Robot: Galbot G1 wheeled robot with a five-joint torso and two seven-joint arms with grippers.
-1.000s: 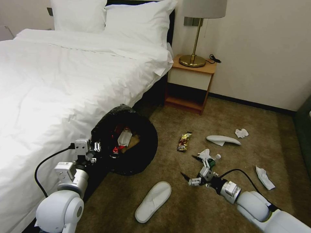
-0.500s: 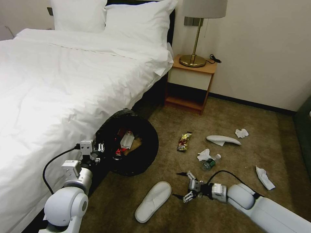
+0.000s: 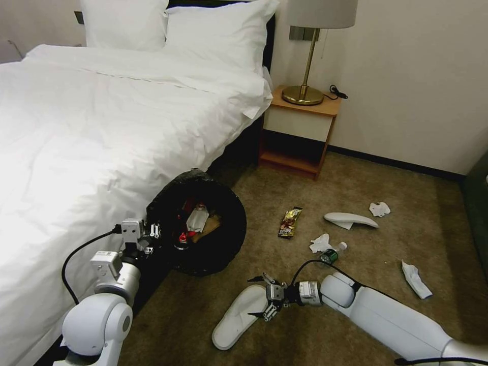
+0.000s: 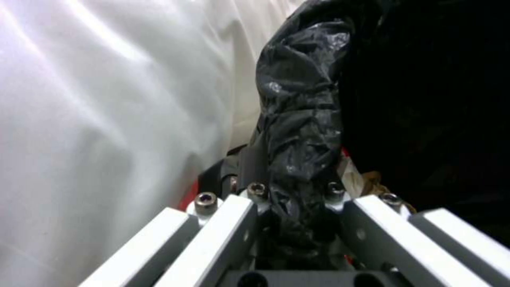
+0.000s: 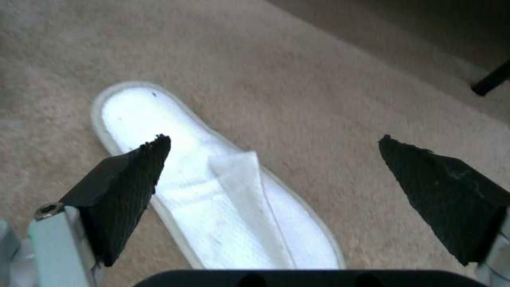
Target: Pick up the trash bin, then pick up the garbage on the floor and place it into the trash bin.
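While left gripper (image 3: pixel 152 235) is pinching the trash bin (image 3: pixel 203 231) rim at 9 o'clock, right gripper (image 3: pixel 260 297), spread wide, is hovering at the slipper (image 3: pixel 240 316) edge, risking a one-sided nudge.

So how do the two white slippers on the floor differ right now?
The near slipper lies sole down with its open top showing, and the open right gripper hangs at its toe end. The far slipper lies past the plastic bottle, seemingly flipped, smooth side up, with no gripper by it. Both are white and on the carpet.
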